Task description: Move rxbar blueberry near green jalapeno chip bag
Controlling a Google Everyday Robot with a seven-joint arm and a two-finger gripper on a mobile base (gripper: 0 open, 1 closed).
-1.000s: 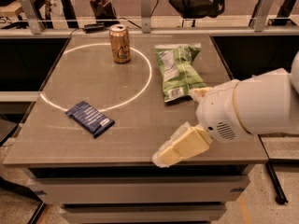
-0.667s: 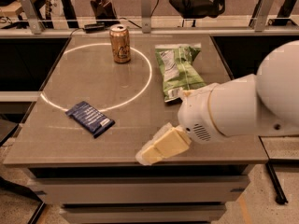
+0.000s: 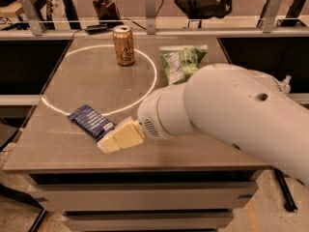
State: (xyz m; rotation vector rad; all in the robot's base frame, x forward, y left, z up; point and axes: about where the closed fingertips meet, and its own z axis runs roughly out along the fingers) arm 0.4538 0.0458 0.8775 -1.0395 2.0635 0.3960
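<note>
Item: rxbar blueberry (image 3: 90, 120), a small flat bar in a dark navy wrapper with pale print. It lies flat and at a slant on the near-left part of the surface (image 3: 72, 81), just outside the near edge of a thin ring of light (image 3: 91, 46) cast on the top. Claw (image 3: 112, 140): cream-coloured, low over the surface at the bar's near-right end, its tip pointing left and slightly toward the near edge. It is just beside the wrapper and may be touching it; contact cannot be made out, but the claw is released, not clenched. It carries nothing that can be seen. Arm (image 3: 231, 110): a bulky white casing entering from the right and reaching leftward across the near half of the surface, the wrist end with a small vent grille next to the claw. Green jalapeno chip bag (image 3: 179, 63): crinkled, light green with a white label panel, lying at the far right, well apart from the bar, its near end hidden behind the arm. Gold-tan drink can (image 3: 124, 45): upright at the far middle, inside the ring, left of the bag.
</note>
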